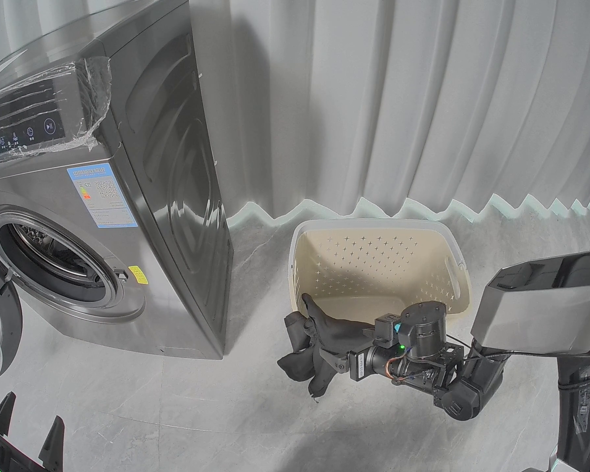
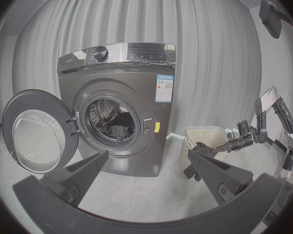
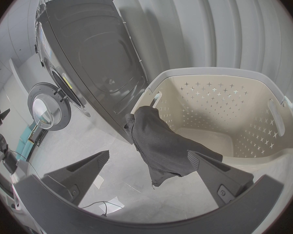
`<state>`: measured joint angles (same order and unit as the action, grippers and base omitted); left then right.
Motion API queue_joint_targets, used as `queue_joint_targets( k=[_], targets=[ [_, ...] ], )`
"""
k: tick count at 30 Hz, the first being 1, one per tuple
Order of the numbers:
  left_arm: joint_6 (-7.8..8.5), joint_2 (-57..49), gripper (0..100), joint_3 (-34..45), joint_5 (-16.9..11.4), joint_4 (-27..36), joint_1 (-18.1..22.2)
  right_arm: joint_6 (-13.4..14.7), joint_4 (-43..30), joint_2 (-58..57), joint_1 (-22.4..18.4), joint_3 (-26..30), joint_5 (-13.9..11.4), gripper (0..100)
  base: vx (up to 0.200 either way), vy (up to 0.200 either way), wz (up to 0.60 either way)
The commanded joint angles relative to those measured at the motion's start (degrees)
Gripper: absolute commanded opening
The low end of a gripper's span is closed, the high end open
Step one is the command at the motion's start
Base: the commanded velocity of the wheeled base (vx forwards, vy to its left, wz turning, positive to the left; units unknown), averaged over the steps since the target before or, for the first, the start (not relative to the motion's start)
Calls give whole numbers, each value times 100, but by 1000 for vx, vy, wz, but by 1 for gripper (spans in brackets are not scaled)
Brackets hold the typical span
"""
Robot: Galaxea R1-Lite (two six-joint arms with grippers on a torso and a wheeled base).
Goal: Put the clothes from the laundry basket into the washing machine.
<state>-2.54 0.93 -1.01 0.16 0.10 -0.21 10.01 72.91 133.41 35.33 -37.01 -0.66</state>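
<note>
Head view, washing machine (image 1: pixel 98 231): stands at the left, well apart from the basket, with its round opening facing near-left.
Door (image 2: pixel 39 130): swung fully open to the machine's left, so the way into the drum is free.
Laundry basket (image 1: pixel 373 223): cream with star-shaped holes, on the floor to the right of the machine and near the curtain.
Clothes in drum (image 2: pixel 115 130): a dark heap already lies inside, low in the opening.
Black garment (image 1: pixel 321 335): draped over the basket's near-left corner, most of it hanging down the outside toward the floor.
Right gripper (image 3: pixel 148 155): at that corner with its jaws spread wide. The cloth lies against one finger but is not pinched.
Left gripper (image 2: pixel 148 153): low at the near left, facing the machine, jaws wide apart and holding nothing.
Step in hand: probably taking hold of the draped garment.
How to do it well: close on a thick fold by the rim, not the thin hanging tail. Lift straight up so the cloth clears the rim without tugging the basket. Carry it left with the tail off the floor, and let go well inside the drum.
</note>
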Motion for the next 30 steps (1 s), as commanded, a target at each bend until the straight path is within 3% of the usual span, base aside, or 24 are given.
queue_joint_targets(
  k=[1, 18, 19, 30],
  targets=[
    [-1, -75, 100, 84, -7, -1, -6, -34, 13, 255, -8, -192, 4, 100, 0, 0, 0],
    [-1, -75, 100, 84, 2, -1, 3, -60, 241, 580, -26, -562, 22, 100, 0, 0, 0],
    [-1, -75, 100, 84, 2, -1, 3, -60, 276, 572, -26, -562, 22, 0, 0, 0, 0],
    [-1, -66, 100, 84, 2, -1, -6, -60, 303, 203, -52, -359, 13, 0, 0, 0, 0]
  ],
)
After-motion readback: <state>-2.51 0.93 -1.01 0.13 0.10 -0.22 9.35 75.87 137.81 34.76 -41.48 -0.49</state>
